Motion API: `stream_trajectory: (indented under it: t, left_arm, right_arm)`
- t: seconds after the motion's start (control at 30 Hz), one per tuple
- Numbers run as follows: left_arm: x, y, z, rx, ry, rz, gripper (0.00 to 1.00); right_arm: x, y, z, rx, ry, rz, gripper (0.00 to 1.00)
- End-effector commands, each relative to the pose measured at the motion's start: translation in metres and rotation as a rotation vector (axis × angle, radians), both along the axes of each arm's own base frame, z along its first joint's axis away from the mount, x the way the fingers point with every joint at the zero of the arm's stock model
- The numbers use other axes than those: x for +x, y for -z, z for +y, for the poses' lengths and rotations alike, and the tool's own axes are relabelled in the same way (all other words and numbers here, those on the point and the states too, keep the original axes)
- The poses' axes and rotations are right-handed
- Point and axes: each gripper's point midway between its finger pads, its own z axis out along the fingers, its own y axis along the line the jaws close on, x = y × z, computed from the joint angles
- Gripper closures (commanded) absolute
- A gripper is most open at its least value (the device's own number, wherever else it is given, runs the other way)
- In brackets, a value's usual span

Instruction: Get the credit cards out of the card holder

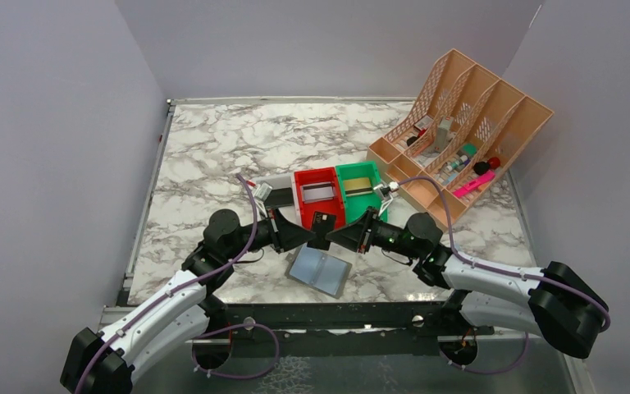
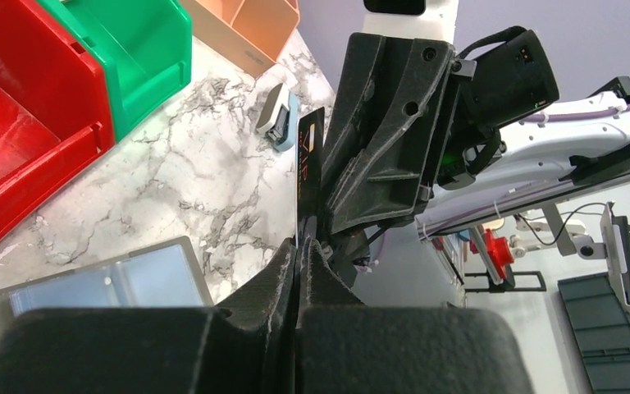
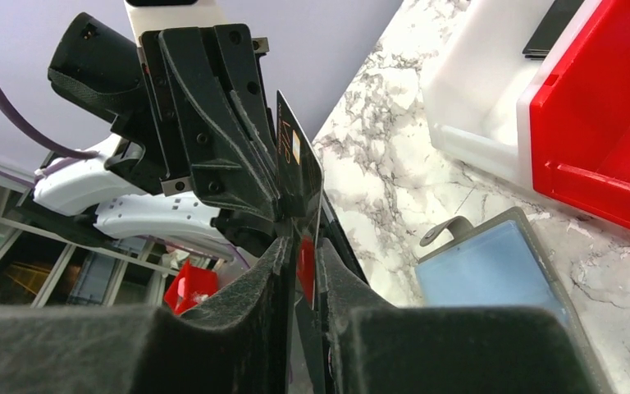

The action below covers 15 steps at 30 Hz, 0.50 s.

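My left gripper [image 2: 299, 256] is pinched narrow on the lower edge of the black card [image 2: 308, 160], which stands on edge at the centre of the left wrist view. My right gripper [image 3: 300, 246] meets it head-on and is still closing on the same card from the other side, so both pairs of fingers have one thin sheet between them. In the overhead view this meeting sits at mid-frame, raised off the marble, with the card holder [image 1: 321, 272] lying open and flat just below it, pale blue panels up. I judge the card light, stiff and slick: it will bow a little if the two of us pull out of line, and it could slide from smooth pads. The best hold is on a short edge with the pads well onto the flat faces, not on a corner. The red bin [image 1: 297, 197] lies just above the grippers in the overhead view. The white bin [image 3: 467, 98] beside it holds a dark flat piece [image 3: 551, 29], perhaps another card; I cannot tell.
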Motion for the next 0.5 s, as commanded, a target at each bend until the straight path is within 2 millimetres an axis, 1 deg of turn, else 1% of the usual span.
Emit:
stream_trajectory:
  t: [0.0,0.17,0.2,0.23,0.27,0.33,0.47]
  left_arm:
    - [-0.002,0.005,0.000,0.003,0.007,0.006,1.00]
    - [-0.001,0.008,0.001,0.008,-0.002,0.009,1.00]
    - [-0.001,0.010,0.001,0.010,-0.002,0.012,0.98]
    - [-0.001,0.011,0.001,0.012,-0.002,0.012,0.93]
    - [-0.001,0.011,0.001,0.013,-0.001,0.011,0.90]
    - [-0.001,0.011,0.001,0.016,0.001,0.006,0.88]
    - [0.003,0.014,0.003,0.068,-0.015,-0.005,0.74]
  right_arm:
    - [-0.009,-0.021,0.001,0.075,-0.047,-0.066,0.82]
    - [-0.008,-0.020,0.001,0.074,-0.042,-0.060,0.86]
    - [-0.007,-0.019,0.001,0.070,-0.039,-0.058,0.88]
    - [-0.006,-0.018,0.001,0.068,-0.031,-0.054,0.89]
    - [-0.004,-0.016,0.000,0.060,-0.022,-0.044,0.90]
    - [-0.001,-0.013,0.000,0.049,-0.001,-0.033,0.94]
    - [0.003,-0.008,-0.001,0.028,0.023,-0.019,0.97]
